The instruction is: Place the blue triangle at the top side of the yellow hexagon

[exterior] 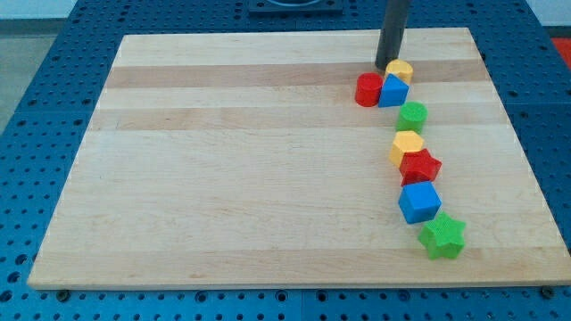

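Observation:
The blue triangle lies near the view's top right, touching a red round block on its left and a yellow block just above it. The yellow hexagon lies lower down the same column, with a green round block between it and the triangle. My tip stands just above the blue triangle and red block, right beside the upper yellow block's left edge.
Below the yellow hexagon a red star touches it, then a blue cube and a green star. The wooden board lies on a blue perforated table.

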